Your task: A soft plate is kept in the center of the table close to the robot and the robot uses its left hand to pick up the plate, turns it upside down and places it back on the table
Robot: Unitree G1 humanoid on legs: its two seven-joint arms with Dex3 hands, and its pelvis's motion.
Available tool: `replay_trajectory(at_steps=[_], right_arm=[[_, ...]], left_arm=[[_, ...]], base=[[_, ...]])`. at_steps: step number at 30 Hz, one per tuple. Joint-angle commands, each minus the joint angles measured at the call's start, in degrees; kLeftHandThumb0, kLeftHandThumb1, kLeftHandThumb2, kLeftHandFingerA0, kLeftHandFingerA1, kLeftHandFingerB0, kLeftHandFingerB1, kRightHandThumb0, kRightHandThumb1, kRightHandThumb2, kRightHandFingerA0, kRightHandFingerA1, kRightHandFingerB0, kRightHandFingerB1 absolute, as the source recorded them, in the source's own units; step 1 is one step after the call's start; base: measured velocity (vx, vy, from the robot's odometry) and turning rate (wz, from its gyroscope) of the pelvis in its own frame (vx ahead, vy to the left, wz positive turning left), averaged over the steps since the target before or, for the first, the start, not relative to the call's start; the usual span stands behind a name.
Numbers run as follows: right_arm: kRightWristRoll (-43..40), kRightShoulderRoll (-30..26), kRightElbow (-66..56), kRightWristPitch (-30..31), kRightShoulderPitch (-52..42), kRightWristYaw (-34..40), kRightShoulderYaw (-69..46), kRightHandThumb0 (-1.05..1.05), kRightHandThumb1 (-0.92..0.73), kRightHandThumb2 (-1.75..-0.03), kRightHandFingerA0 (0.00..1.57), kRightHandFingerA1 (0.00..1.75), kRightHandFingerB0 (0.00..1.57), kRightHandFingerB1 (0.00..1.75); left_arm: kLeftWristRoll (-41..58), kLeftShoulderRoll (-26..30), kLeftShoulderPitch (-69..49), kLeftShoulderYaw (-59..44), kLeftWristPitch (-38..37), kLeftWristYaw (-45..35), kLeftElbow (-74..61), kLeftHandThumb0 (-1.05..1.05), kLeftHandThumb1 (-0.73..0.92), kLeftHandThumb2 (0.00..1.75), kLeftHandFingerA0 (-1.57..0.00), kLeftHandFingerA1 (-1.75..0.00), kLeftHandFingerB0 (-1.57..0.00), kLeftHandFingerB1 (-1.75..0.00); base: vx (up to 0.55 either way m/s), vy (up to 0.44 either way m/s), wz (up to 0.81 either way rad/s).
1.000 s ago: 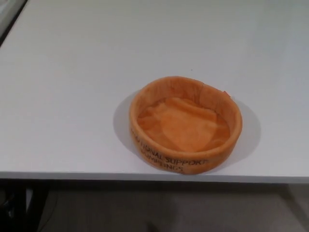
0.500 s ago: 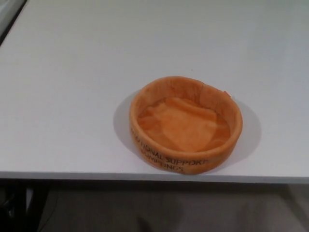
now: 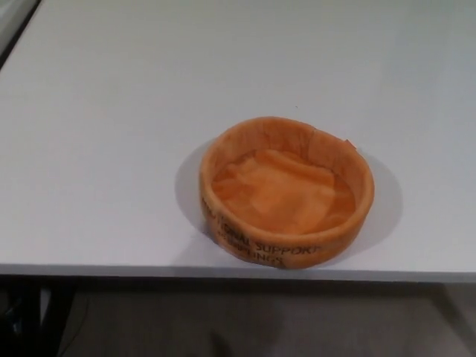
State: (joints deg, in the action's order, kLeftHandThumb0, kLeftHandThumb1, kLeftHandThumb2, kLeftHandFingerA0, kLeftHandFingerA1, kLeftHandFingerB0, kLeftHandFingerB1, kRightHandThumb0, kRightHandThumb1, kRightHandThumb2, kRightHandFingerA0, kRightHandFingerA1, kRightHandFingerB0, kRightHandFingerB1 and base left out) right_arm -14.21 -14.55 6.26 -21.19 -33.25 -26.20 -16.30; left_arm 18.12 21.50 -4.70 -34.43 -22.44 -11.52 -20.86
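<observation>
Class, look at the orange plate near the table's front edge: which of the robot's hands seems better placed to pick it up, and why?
Neither hand is in view, so placement cannot be compared. The plate sits upright, slightly right of picture centre, near the front edge of the table, within either side's likely approach.

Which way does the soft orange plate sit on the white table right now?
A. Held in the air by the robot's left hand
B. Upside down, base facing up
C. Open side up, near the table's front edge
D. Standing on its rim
C: the soft orange plate shows its hollow interior, resting by the front edge of the white table, with no hand in view.
</observation>
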Motion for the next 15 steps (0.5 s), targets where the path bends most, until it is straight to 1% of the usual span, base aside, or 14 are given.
replay_trajectory(at_steps=[1,3,4,6,7,8,9,10,11,13,15], right_arm=[[-0.7,-0.1,0.0,-0.4,-0.2,-0.1,-0.6,-0.75,-0.85,-0.67,0.32,0.35,0.25,0.29],[-0.5,0.1,-0.4,-0.2,-0.4,0.2,-0.5,-0.75,-0.85,-0.67,0.32,0.35,0.26,0.29],[-0.5,0.1,-0.3,-0.2,-0.3,0.1,-0.5,-0.75,-0.86,-0.67,0.32,0.35,0.25,0.29],[-0.7,0.2,-0.5,-0.1,-0.3,0.1,-0.4,-0.75,-0.86,-0.67,0.32,0.35,0.25,0.29],[-0.8,0.2,-0.6,-0.1,-0.4,0.0,-0.5,-0.77,-0.69,-1.02,0.23,0.48,0.17,0.43],[-0.9,0.1,-0.8,-0.1,-0.4,-0.2,-0.5,-0.77,-0.69,-1.02,0.23,0.48,0.17,0.43],[-1.0,0.1,-0.7,0.0,-0.3,-0.1,-0.6,-0.75,-0.85,-0.67,0.31,0.36,0.25,0.29],[-1.0,0.1,-0.5,-0.3,-0.3,-0.1,-0.7,-0.75,-0.85,-0.67,0.31,0.36,0.25,0.29],[-1.0,0.1,-0.5,-0.3,-0.3,-0.1,-0.7,-0.75,-0.85,-0.67,0.32,0.35,0.26,0.29],[-0.9,0.2,-0.5,0.0,-0.1,0.1,-0.6,-0.75,-0.85,-0.67,0.32,0.35,0.26,0.29],[-0.5,0.1,-0.5,-0.3,0.0,-0.1,-0.4,-0.76,-0.86,-0.67,0.31,0.36,0.25,0.29]], left_arm=[[-3.7,4.5,9.0,4.1,8.1,2.8,-2.3,-0.88,0.87,0.67,-0.24,-0.29,-0.25,-0.29],[-5.6,5.6,11.5,5.7,9.3,2.9,-1.9,-0.89,0.87,0.68,-0.22,-0.30,-0.25,-0.29],[-9.4,5.9,14.9,8.2,9.2,3.7,-0.7,-0.90,0.87,0.67,-0.24,-0.31,-0.26,-0.29],[-11.1,5.6,17.6,10.0,8.5,4.1,0.9,-0.91,0.87,0.67,-0.26,-0.32,-0.26,-0.29],[-11.9,5.1,19.4,11.6,8.5,4.3,1.9,-0.94,0.85,0.67,-0.29,-0.33,-0.27,-0.29],[-13.0,4.6,21.7,13.6,8.4,4.6,3.0,-0.94,0.85,0.67,-0.29,-0.33,-0.27,-0.29],[-13.6,4.1,23.2,15.4,9.4,4.9,3.0,-1.01,0.73,0.77,-0.28,-0.38,-0.24,-0.32],[-15.9,3.3,25.7,18.3,11.2,5.6,2.7,-1.04,0.74,0.80,-0.30,-0.41,-0.25,-0.32],[-17.4,3.0,27.6,20.3,11.7,5.8,2.9,-0.94,0.85,0.67,-0.28,-0.36,-0.27,-0.29],[-18.8,3.0,29.4,21.9,11.6,5.7,3.6,-0.94,0.85,0.67,-0.28,-0.37,-0.27,-0.29],[-21.6,1.9,33.0,26.0,12.8,6.0,4.7,-0.96,0.86,0.67,-0.26,-0.38,-0.26,-0.29]], base=[[0.00,0.000,0.00],[0.00,0.000,0.00],[0.00,0.000,0.00],[0.00,0.000,0.00],[0.00,0.000,0.00],[0.00,0.000,0.00],[0.00,0.000,0.00],[0.00,0.000,0.00],[0.00,0.000,0.00],[0.00,0.000,0.00],[0.00,0.000,0.00]])
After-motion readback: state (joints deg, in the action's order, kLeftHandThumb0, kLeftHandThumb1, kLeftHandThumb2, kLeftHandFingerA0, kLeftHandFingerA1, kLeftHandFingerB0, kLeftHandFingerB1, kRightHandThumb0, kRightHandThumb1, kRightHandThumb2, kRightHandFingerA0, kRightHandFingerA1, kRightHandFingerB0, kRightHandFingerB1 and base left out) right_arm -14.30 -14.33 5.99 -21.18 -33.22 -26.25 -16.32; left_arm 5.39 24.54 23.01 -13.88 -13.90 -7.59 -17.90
